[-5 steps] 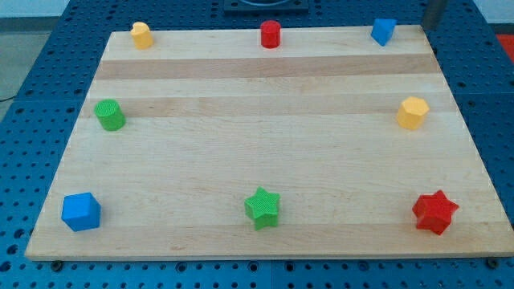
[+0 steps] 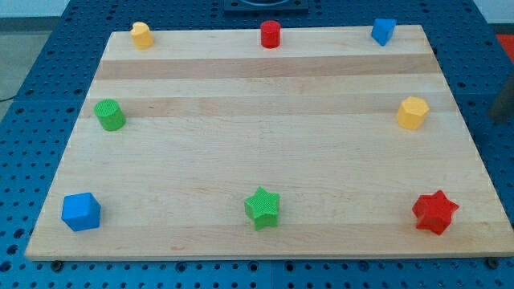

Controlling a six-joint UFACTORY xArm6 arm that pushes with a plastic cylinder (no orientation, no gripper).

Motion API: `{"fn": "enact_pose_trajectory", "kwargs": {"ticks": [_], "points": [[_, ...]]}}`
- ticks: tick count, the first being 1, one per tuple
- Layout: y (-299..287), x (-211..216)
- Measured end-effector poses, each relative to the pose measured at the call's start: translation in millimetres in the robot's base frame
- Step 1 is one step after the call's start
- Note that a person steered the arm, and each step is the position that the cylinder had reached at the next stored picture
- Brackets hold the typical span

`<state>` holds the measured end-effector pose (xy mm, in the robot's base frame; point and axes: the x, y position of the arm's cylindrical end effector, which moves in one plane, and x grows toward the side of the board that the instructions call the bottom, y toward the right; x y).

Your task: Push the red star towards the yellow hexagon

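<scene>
The rod's tip cannot be located with certainty: only a dark blurred shape shows at the view's right edge, off the board, at about the 3 o'clock position. The rod carries no jaws, so it grips nothing, and no block is touched by it.

The red star (image 2: 434,212) lies flat in the board's corner at the 4 to 5 o'clock position, close to the board's right and bottom edges. The yellow hexagon (image 2: 412,112) stands at 12 o'clock from the star, well apart from it, near the right edge.

Other blocks on the wooden board (image 2: 257,160):
- Green star (image 2: 262,208): 6 o'clock position, near the bottom edge.
- Blue cube (image 2: 80,212): 8 o'clock position, bottom left corner.
- Green cylinder (image 2: 109,115): 9 to 10 o'clock position, near the left edge.
- Small yellow block (image 2: 141,34): 11 o'clock position, top left corner; shape not clear.
- Red cylinder (image 2: 270,34): 12 o'clock position, at the top edge.
- Blue block (image 2: 383,31): 1 o'clock position, top right corner; angular, exact shape not clear.

All blocks stand apart from one another. The board rests on a blue perforated table (image 2: 32,120).
</scene>
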<state>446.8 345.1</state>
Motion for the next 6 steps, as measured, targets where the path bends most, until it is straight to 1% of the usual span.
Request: {"fn": "enact_pose_trajectory", "kwargs": {"ticks": [1, 2, 3, 4, 5, 6], "points": [[-1, 67], [-11, 160], [-38, 168], [-102, 168], [-147, 165], [-149, 124]]}}
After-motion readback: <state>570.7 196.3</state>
